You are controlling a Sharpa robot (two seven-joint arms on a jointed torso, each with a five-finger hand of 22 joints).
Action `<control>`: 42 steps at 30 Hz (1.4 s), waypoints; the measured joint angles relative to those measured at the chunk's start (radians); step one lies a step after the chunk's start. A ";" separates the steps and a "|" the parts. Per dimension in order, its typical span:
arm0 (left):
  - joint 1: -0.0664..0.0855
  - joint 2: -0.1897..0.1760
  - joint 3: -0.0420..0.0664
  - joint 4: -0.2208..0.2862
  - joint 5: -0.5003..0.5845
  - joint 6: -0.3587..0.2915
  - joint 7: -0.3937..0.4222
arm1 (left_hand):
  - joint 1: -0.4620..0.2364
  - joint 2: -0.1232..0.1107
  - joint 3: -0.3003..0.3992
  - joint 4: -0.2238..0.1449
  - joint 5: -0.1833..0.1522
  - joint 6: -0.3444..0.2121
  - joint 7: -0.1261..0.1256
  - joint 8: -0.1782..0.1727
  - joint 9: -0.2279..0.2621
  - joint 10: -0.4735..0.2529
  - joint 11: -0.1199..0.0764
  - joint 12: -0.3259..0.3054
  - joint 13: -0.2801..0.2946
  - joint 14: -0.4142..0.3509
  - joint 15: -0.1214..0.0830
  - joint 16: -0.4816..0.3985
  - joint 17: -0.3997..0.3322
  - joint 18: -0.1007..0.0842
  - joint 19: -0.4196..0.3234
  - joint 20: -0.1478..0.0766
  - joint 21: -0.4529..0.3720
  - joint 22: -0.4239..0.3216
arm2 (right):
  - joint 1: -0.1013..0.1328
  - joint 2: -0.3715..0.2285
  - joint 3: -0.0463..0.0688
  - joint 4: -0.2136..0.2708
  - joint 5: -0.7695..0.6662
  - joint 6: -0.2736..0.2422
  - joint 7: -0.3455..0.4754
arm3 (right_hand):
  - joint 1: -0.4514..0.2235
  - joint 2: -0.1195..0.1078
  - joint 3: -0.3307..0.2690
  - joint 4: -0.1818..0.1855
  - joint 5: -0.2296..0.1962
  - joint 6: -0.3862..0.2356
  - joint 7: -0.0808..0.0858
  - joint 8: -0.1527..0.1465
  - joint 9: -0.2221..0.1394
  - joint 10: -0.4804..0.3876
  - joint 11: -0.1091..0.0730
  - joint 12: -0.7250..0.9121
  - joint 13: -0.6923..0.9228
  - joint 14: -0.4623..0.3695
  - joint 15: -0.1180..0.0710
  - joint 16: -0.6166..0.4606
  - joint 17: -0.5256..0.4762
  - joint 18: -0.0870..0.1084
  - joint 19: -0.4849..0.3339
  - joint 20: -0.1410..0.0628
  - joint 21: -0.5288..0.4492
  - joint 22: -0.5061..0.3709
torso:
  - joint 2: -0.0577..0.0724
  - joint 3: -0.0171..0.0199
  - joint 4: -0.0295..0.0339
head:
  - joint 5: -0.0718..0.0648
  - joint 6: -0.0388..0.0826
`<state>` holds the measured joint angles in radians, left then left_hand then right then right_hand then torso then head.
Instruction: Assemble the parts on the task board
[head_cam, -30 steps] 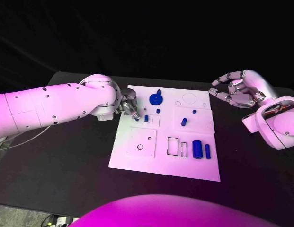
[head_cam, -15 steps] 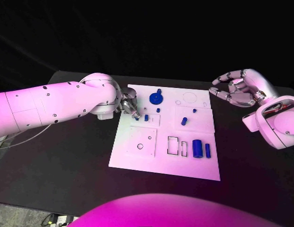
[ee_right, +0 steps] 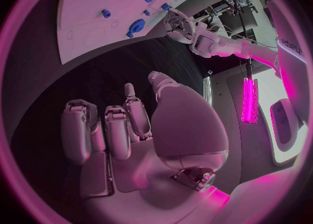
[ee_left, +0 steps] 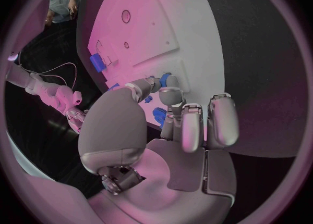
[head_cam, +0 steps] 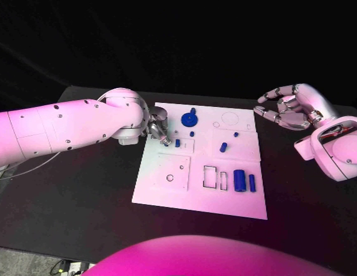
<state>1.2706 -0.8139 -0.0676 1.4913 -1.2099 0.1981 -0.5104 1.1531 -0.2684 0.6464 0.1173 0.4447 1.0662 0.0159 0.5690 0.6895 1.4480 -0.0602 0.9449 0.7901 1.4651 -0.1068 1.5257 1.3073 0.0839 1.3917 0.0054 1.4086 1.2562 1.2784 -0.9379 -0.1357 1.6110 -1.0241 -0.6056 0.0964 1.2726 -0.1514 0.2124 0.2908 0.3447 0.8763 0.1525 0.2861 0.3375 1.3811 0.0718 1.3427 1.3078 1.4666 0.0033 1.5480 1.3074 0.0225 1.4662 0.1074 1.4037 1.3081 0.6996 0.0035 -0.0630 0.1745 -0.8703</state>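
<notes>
I see my left hand (head_cam: 157,131) at the board's (head_cam: 174,192) left edge, fingers (ee_left: 166,82) pinching a small blue part (ee_left: 164,79) just above it. More parts lie across the board on the bench (head_cam: 70,195). My right hand (head_cam: 290,108) hovers beside the board's far right corner, fingers curled, holding nothing.

Pink-magenta light washes over the whole scene. The surface (head_cam: 79,195) is black and matte, its far edge meeting a dark backdrop (head_cam: 178,46) that hangs in soft folds. At the near left corner, a strip of pale floor (head_cam: 12,261) peeks out below the surface. Off to one side, a glowing magenta light bar (ee_right: 248,92) stands upright beside a metal frame (ee_right: 235,5).
</notes>
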 measured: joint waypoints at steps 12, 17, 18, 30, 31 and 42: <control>0.000 0.002 0.000 -0.001 -0.006 0.002 0.000 | -0.014 0.014 0.011 0.011 -0.007 0.002 0.002 0.000 -0.001 0.005 -0.002 0.000 0.004 0.000 0.000 0.000 0.001 0.000 0.000 0.000 0.000 -0.001 | 0.000 0.001 0.000 -0.001 0.000 0.000 0.000 | 0.000 0.000 0.000 0.000 0.000 0.000 0.000 0.004 0.000 0.000 0.000 0.000 0.000 0.000 0.000 0.000 0.000 0.000 0.000 0.000 0.000 0.000 | 0.000 0.0001 0.0009 | -0.002 0.002; 0.000 0.003 0.000 -0.005 -0.004 -0.001 0.000 | -0.026 0.026 0.011 0.011 -0.015 0.002 0.002 0.005 0.000 0.005 -0.002 0.000 0.004 0.000 0.000 0.000 0.001 0.000 0.000 0.000 0.000 -0.002 | 0.000 0.001 0.000 -0.001 0.000 0.000 0.000 | 0.000 0.000 0.000 0.000 0.000 0.000 0.000 0.004 0.000 0.000 0.000 -0.004 0.000 0.000 0.000 0.000 0.000 0.000 0.000 0.000 0.000 0.000 | 0.000 0.0001 -0.0001 | -0.001 0.002; 0.000 0.003 0.000 -0.006 -0.003 -0.002 0.000 | -0.027 0.027 0.009 0.009 -0.020 0.002 0.002 0.004 -0.001 0.005 -0.002 0.000 0.004 0.000 0.000 0.000 0.001 0.000 0.000 0.000 0.000 -0.002 | 0.000 0.000 0.000 -0.001 0.000 0.000 0.001 | 0.000 0.000 0.000 0.000 0.000 0.000 0.000 0.004 0.000 0.000 0.000 -0.004 0.000 0.000 0.000 0.000 0.000 0.000 0.000 0.000 0.000 0.000 | 0.000 0.0001 -0.0001 | -0.001 0.002; -0.001 0.004 0.000 -0.014 0.006 -0.010 0.001 | -0.062 0.044 -0.022 0.011 -0.026 0.005 -0.001 0.003 0.000 0.001 -0.006 -0.007 0.006 0.002 -0.006 0.000 0.001 0.000 0.004 -0.004 0.000 -0.004 | 0.000 0.000 0.000 -0.002 0.000 0.000 0.001 | 0.000 0.000 0.000 0.000 0.000 0.000 0.000 0.004 0.000 0.000 0.000 -0.004 0.000 0.000 0.000 0.000 0.001 0.000 0.000 0.000 0.000 0.000 | 0.000 0.0003 0.0007 | -0.003 0.002; -0.001 0.004 0.000 -0.015 0.007 -0.010 0.001 | -0.064 0.042 -0.027 0.015 -0.026 0.009 -0.005 0.003 -0.001 0.001 -0.006 -0.007 0.006 0.000 -0.008 0.000 0.001 0.000 0.004 -0.004 0.000 -0.004 | 0.000 0.000 0.000 -0.002 0.000 0.000 0.001 | 0.000 0.000 0.000 0.000 0.000 0.000 0.000 0.004 0.000 0.000 0.000 -0.004 0.000 0.000 0.000 0.000 0.001 0.000 0.000 0.000 0.000 0.000 | 0.000 0.0003 0.0007 | -0.003 0.002; -0.001 0.005 0.000 -0.018 0.012 -0.007 0.001 | -0.067 0.039 -0.038 0.021 -0.026 0.015 -0.011 0.004 -0.001 0.001 -0.006 -0.007 0.008 0.000 -0.008 0.000 0.001 0.000 0.004 -0.004 0.000 -0.004 | 0.000 0.000 0.000 -0.002 0.001 0.000 0.001 | 0.000 0.000 0.000 0.000 0.000 0.000 0.000 0.004 0.000 0.000 0.000 -0.004 0.000 0.000 0.000 0.000 0.001 0.000 0.000 0.000 0.000 -0.001 | 0.000 0.0003 0.0007 | -0.002 0.002</control>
<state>1.2698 -0.8092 -0.0681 1.4736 -1.1983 0.1915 -0.5092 1.0865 -0.2293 0.6081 0.1380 0.4183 1.0809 0.0050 0.5725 0.6888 1.4492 -0.0664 0.9378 0.7977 1.4653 -0.1146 1.5256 1.3078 0.0839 1.3954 0.0018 1.4085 1.2526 1.2782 -0.9381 -0.1357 1.6092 -1.0229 -0.6057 0.0976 1.2727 -0.1514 0.2124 0.2908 0.3447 0.8763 0.1525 0.2900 0.3370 1.3811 0.0718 1.3388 1.3074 1.4666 0.0033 1.5480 1.3079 0.0225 1.4662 0.1074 1.4037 1.3076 0.6997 0.0037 -0.0623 0.1720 -0.8685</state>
